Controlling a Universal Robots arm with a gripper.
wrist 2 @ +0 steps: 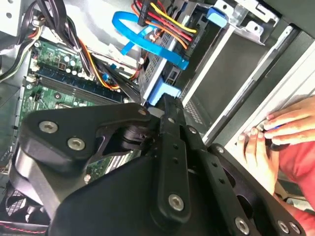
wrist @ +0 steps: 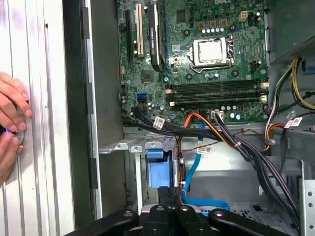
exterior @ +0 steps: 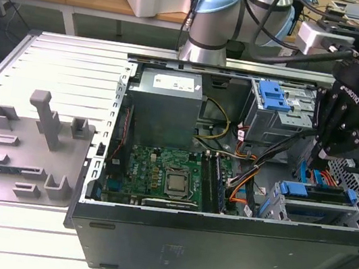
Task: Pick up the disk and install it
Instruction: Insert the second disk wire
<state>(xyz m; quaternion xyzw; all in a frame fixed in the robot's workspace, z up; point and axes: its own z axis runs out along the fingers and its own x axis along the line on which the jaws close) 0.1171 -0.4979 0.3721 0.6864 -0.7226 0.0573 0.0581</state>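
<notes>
The disk sits in the lower drive cage (exterior: pixel 358 216) at the exterior view's right, inside the open computer case. Its blue carrier (exterior: pixel 314 192) shows along the cage's top edge. In both wrist views the carrier's blue end (wrist 2: pixel 163 92) (wrist: pixel 159 169) lies just ahead of my fingertips, with red, yellow and blue cables (wrist 2: pixel 162 19) running to the drive. My black gripper (exterior: pixel 317 156) hangs over that cage. Its fingers are shut together, with the tip (wrist 2: pixel 166 101) (wrist: pixel 172 192) above and clear of the carrier's end.
A blue plastic bracket (exterior: pixel 274 95) tops the upper grey cage. The motherboard (wrist: pixel 206 64), power supply (exterior: pixel 167 105) and cable bundles (wrist: pixel 246 147) fill the case. A person's hand (wrist 2: pixel 285 130) (wrist: pixel 11 115) rests on the ribbed table beside the case. A grey fixture plate (exterior: pixel 26 151) lies at the exterior view's left.
</notes>
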